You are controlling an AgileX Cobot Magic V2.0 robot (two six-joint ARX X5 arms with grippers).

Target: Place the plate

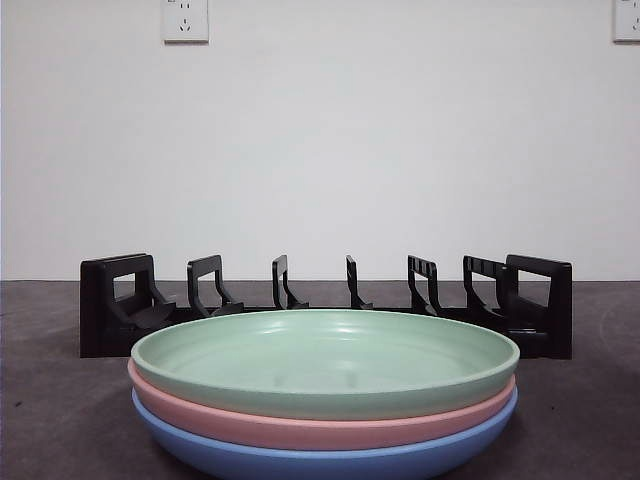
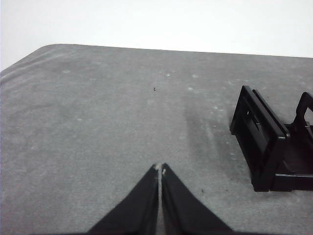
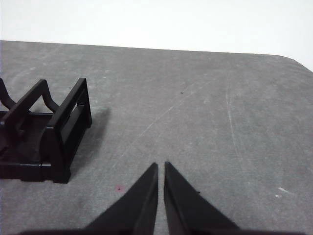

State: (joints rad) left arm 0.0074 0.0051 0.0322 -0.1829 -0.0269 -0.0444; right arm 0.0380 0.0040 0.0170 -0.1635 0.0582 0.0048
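Grey, felt-like cloth covered the table [image 1: 50, 400], and everything on it stood still. Going from the left, the left gripper [image 2: 159, 169] hung above bare cloth with its two black jaws pressed together at the tips, holding nothing; one end wall of the black rack [image 2: 266, 142] stood near it, off to one side and clear of the jaws.

In the front view that rack [image 1: 325, 305] ran across the table behind the plates, a tall end wall at each side and a row of upright dividers between them, every slot without a plate. Just in front of it, near the camera, three plates lay stacked flat: the green plate [image 1: 325, 362] on top, the pink plate [image 1: 310, 428] beneath it, and the blue plate [image 1: 320, 462] at the bottom, resting on the cloth. None stood in the rack, and no arm showed in this view.

Further right, the right gripper [image 3: 161, 169] hovered over open cloth, its jaws nearly closed with only a thin slit between the tips, and empty. The rack's other end wall [image 3: 63, 132] stood near it, apart from the jaws.
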